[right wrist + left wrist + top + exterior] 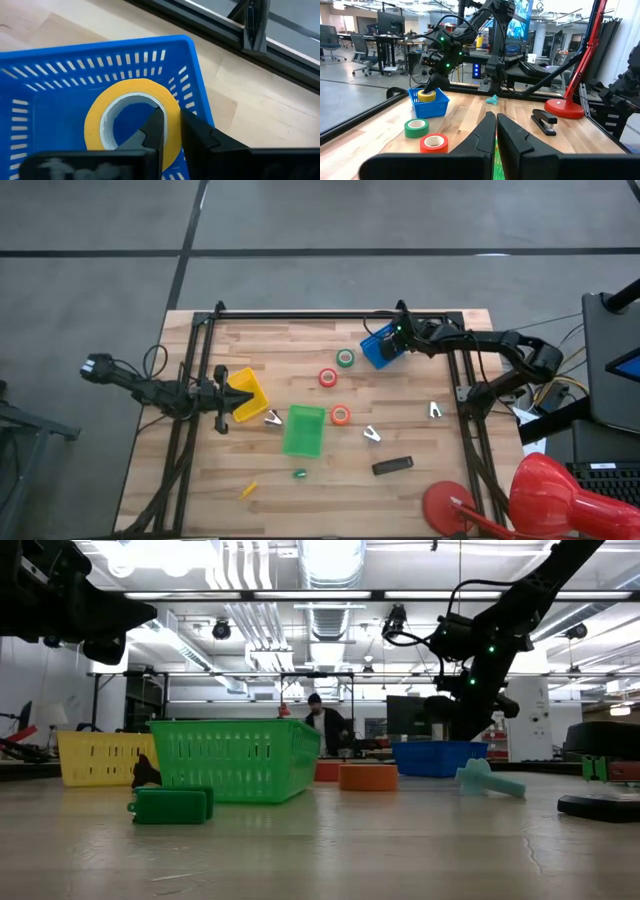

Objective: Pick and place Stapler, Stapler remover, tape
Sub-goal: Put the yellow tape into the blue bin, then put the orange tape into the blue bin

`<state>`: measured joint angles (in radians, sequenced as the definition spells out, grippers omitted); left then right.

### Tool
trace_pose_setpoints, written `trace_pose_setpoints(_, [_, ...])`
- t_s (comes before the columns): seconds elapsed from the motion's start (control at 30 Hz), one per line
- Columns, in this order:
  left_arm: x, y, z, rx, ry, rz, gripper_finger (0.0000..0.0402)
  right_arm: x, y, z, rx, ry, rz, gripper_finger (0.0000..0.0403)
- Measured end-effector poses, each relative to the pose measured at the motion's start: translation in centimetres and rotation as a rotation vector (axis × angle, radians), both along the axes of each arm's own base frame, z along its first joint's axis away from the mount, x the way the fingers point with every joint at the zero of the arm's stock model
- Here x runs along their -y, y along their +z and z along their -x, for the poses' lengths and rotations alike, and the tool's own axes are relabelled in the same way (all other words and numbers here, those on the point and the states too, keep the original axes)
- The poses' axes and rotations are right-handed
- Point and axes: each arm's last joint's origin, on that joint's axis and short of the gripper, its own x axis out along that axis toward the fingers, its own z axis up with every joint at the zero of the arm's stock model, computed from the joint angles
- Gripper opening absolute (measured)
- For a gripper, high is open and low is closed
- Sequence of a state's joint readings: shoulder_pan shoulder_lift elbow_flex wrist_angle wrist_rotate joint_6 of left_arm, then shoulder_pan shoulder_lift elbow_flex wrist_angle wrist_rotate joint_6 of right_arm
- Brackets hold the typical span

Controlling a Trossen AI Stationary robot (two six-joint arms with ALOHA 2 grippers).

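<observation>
While over the blue basket (200, 115), right pincer (171, 125) is clamped on the yellow-orange tape (105, 112).

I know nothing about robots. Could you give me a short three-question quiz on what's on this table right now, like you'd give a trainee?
1. True or false: the right gripper holds the yellow-orange tape roll over the blue basket.
2. Which colours are the three tape rolls lying on the bare table?
3. The black stapler is: A) in the green basket; B) on the table; C) in the left gripper.

Key:
1. True.
2. Green, red, orange.
3. B.
</observation>
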<state>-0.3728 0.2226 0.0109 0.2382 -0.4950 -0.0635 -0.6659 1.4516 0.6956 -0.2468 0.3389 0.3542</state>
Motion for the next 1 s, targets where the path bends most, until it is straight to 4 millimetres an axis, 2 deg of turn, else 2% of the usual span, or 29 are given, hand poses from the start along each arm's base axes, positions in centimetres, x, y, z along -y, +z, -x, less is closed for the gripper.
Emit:
trace_pose_setpoints(0.5, [0.0, 0.0, 0.0, 0.0, 0.0, 0.0, 0.0021, 0.0, 0.1, 0.0, -0.032, 0.044, 0.015, 0.0144])
trace_pose_setpoints(0.63, [0.0, 0.0, 0.0, 0.0, 0.0, 0.0, 0.0019, -0.4, 0.7, -0.1, -0.024, 0.075, 0.036, 0.0164])
trace_pose_setpoints(0.83, [0.0, 0.0, 0.0, 0.0, 0.0, 0.0, 0.002, -2.6, 2.5, -1.0, 0.035, 0.174, 0.084, 0.018])
trace_pose_setpoints(1.0, [0.0, 0.0, 0.0, 0.0, 0.0, 0.0, 0.002, -5.9, 4.0, -2.3, 0.079, 0.355, 0.126, 0.0183])
